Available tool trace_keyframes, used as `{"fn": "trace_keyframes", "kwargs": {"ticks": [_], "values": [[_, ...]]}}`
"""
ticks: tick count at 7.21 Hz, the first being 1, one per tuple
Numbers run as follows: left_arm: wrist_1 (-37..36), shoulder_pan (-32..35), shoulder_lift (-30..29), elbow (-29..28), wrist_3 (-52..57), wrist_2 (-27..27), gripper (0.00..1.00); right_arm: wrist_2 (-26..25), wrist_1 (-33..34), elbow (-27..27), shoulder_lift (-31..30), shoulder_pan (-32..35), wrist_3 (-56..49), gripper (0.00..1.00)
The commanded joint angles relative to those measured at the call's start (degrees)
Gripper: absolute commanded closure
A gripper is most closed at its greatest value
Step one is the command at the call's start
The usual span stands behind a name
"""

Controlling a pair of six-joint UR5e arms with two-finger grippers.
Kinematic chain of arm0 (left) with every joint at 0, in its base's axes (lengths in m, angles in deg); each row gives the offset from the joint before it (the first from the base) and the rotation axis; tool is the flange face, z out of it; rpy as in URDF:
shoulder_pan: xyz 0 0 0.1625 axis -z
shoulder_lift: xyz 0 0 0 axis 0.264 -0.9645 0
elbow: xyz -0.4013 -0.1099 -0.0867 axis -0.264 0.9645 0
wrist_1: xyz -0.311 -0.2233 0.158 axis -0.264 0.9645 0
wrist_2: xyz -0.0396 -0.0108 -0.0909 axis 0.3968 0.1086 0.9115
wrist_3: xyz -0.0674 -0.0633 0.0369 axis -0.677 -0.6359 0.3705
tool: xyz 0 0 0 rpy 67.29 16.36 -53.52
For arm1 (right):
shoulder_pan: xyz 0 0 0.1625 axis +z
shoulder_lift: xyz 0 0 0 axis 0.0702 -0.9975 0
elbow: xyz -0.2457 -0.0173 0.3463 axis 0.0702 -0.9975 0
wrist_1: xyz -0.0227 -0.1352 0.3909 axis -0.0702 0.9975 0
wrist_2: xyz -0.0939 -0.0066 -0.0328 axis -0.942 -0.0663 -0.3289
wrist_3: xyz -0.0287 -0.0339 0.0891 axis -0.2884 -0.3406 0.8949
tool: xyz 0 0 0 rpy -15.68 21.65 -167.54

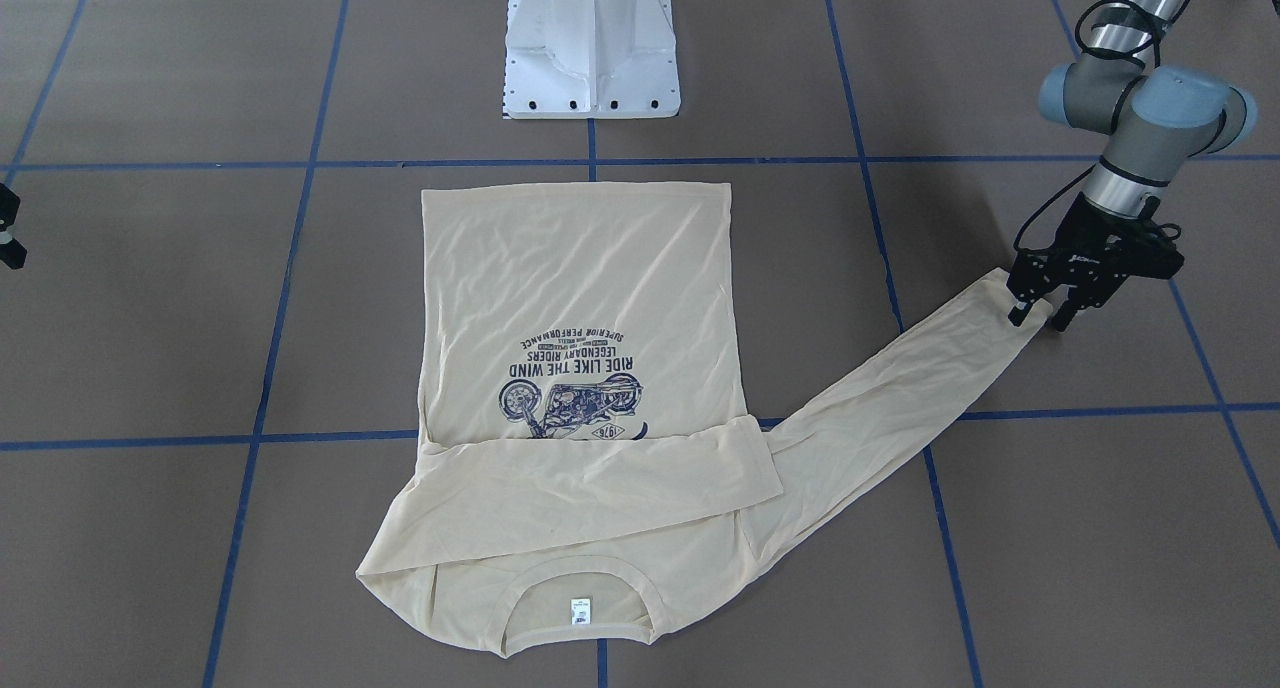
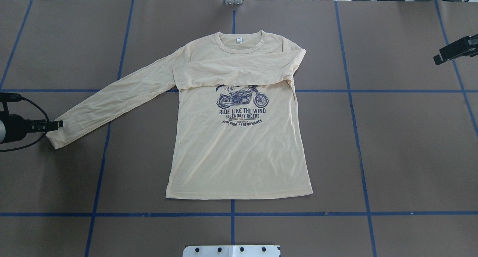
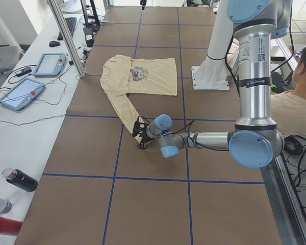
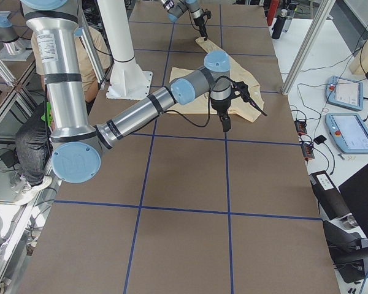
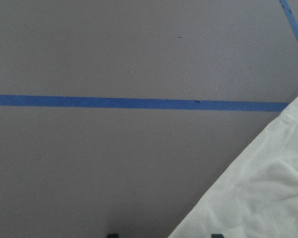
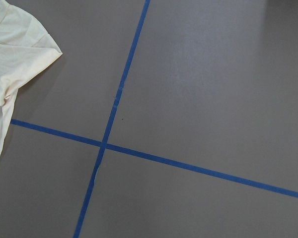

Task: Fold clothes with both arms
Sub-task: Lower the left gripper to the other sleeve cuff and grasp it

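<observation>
- Shirt: thin, limp, light; likely drapes and wrinkles.
- Left end effector, spread open, straddles sleeve cuff; pinch there.
- Right end effector: open, raised above the table.

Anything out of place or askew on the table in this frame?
Nothing damaged or spilled. The T-shirt lies flat but lopsided: one sleeve is folded across the chest, overlapping the top of the print, while the other sleeve stretches out sideways, its cuff at the open left gripper.
</observation>
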Motion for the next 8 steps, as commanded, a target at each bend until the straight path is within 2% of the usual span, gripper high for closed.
{"fn": "trace_keyframes", "kwargs": {"ticks": [1, 2, 4, 8], "values": [[0.0, 0.06, 2.3, 2.11, 1.04, 0.15, 0.32, 0.0, 0.0, -0.09, 0.04, 0.0, 0.18, 0.0], [0.0, -0.02, 2.31, 2.11, 0.95, 0.06, 0.32, 0.0, 0.0, -0.1, 0.21, -0.09, 0.26, 0.0], [0.0, -0.2, 2.13, 2.03, 0.95, 0.06, 0.45, 0.0, 0.0, -0.09, 0.21, -0.09, 0.35, 0.0], [-0.26, -0.38, 1.69, 1.59, 0.95, 0.06, 0.45, 0.0, 0.0, -0.18, 0.21, -0.09, 0.35, 0.0]]}}
